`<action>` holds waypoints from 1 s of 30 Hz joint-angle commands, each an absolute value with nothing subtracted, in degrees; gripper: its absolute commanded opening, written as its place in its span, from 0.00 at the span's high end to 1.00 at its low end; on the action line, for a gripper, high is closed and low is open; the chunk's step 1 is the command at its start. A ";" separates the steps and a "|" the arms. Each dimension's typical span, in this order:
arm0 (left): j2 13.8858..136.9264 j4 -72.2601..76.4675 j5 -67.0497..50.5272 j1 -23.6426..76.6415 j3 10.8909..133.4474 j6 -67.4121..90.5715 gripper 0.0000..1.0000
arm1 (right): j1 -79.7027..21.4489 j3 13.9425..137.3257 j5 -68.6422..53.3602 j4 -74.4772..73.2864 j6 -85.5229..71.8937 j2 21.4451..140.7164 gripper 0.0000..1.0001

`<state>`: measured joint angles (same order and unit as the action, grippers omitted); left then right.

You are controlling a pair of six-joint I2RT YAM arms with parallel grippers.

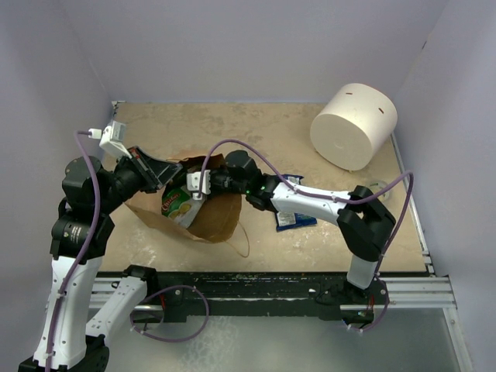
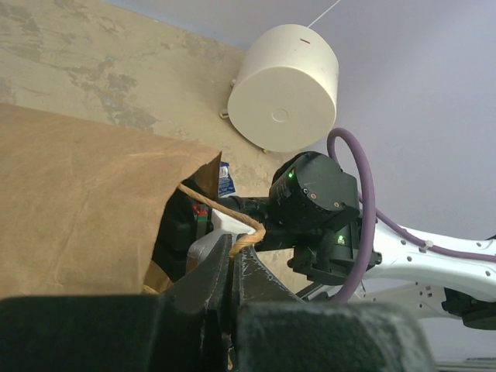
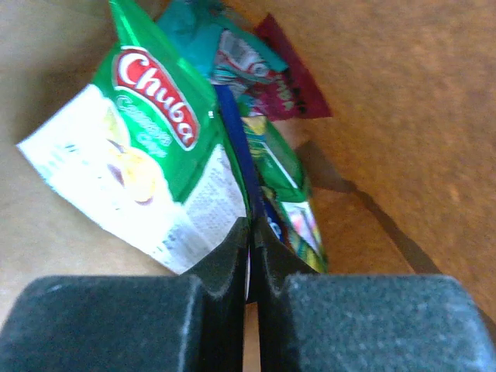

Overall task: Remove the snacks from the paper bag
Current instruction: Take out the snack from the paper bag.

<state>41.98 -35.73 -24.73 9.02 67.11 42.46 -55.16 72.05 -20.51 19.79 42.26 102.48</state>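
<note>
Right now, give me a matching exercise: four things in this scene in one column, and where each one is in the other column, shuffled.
1. white cylinder
2. green Chuba packet
3. blue-and-white packet
4. bag handle

A. pinched in the left gripper
B. inside the paper bag
C. far right of the table
D. on the table, under the right arm

Pairs: 1-C, 2-B, 3-D, 4-A.

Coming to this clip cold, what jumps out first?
The brown paper bag lies on the left part of the table, its handle pinched by the left gripper. The right gripper is shut on snack packets inside its mouth, a green Chuba packet foremost. A big white cylinder sits far right.
</note>
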 commanded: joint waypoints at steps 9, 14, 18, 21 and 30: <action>42.36 -32.77 -24.64 9.05 69.34 41.97 1.00 | -56.82 64.28 -28.84 10.95 41.03 93.43 0.75; 42.49 -32.81 -24.52 9.05 69.11 42.17 1.00 | -56.82 60.23 -24.61 11.95 42.62 90.23 0.65; 42.46 -32.72 -24.61 9.05 68.48 42.61 1.00 | -56.86 59.96 -24.72 11.94 42.96 90.12 0.61; 42.70 -32.62 -24.50 9.10 68.78 42.50 1.00 | -56.95 60.63 -26.20 11.15 43.26 90.40 0.59; 43.13 -32.34 -24.83 9.05 68.68 42.54 1.00 | -57.24 59.86 -28.56 11.31 44.07 89.79 0.58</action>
<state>43.27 -35.66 -24.82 9.02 67.31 42.46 -56.88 59.75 -25.58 10.68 43.48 91.70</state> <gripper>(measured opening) 0.009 0.423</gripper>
